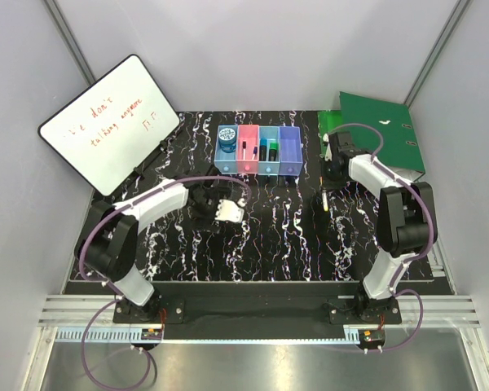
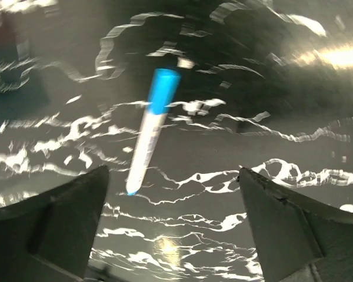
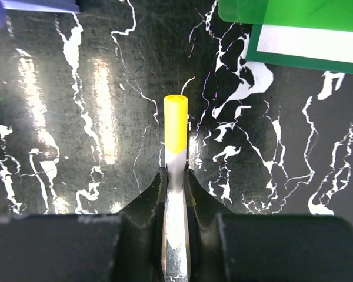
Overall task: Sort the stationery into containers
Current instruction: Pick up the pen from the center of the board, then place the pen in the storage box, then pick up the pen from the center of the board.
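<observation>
Left gripper: jaws wide apart, holding nothing. The blue-capped marker lay loose on the table just beyond them, in a blurred view. Right gripper was clamped on the yellow-capped highlighter, near the green binder and the purple bin.

Risks we judged:
- The round marker could roll off.
- The highlighter could pivot in the grip and catch a bin rim.

Whole thing sits in a booth with plain pale grey walls. The glossy black marble-look tabletop with white veins catches bright glare. A white whiteboard with red scribble leans back left.
</observation>
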{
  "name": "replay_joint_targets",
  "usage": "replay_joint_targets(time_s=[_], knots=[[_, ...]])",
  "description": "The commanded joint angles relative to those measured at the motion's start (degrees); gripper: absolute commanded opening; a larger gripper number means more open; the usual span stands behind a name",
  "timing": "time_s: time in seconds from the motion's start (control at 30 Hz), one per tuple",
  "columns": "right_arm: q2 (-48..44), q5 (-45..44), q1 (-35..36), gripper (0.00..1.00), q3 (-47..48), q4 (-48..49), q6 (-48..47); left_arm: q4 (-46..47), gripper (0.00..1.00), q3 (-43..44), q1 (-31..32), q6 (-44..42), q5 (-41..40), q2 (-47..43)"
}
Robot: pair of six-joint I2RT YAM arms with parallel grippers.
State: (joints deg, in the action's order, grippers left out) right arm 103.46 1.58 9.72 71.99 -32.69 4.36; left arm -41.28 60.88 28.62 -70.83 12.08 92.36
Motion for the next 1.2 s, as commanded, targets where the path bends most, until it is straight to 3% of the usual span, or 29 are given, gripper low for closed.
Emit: replay_joint_targets(time_s=[0.0, 0.2, 0.4, 0.47, 0.5, 0.53, 0.87, 1.1, 1.17], knots=[[-4.76, 0.0, 0.13, 0.0, 2.46, 0.08, -1.1, 0.58, 0.99, -0.85, -0.23, -17.49, 2.52, 0.36], [-6.34, 0.7, 0.22, 0.0, 5.35, -0.8, -1.63, 0.32, 0.98, 0.55, -0.41, -22.77, 3.57, 4.13], [-5.55, 1.75, 0.22, 0.0, 16.15, -0.18, -3.92, 0.41, 0.89, 4.15, -0.58, -21.99, 4.1, 10.46], [-3.97, 1.93, 0.13, 0.0, 20.27, -0.18, -4.1, 0.32, 0.77, 5.73, -0.76, -21.37, 4.27, 12.05], [-3.36, 1.93, 0.3, 0.0, 21.52, -0.18, -4.1, 0.23, 0.64, 6.09, -0.76, -21.28, 4.18, 12.41], [-2.22, 1.93, 0.22, 0.0, 22.66, -0.01, -4.1, 0.41, 0.61, 6.53, -0.76, -21.37, 4.1, 12.84], [5.52, 3.25, 2.15, 0.0, 32.86, 1.92, -6.82, 0.15, 0.6, 7.59, -1.2, -22.07, 2.69, 16.18], [12.19, 3.25, 3.9, 0.0, 37.61, 3.07, -7.35, -2.57, 0.33, 7.93, -1.2, -22.86, 2.34, 18.82], [13.52, 3.34, 4.17, 0.0, 39.54, 3.07, -7.44, -3.81, 0.35, 8.72, -1.2, -23.13, 2.69, 19.26]])
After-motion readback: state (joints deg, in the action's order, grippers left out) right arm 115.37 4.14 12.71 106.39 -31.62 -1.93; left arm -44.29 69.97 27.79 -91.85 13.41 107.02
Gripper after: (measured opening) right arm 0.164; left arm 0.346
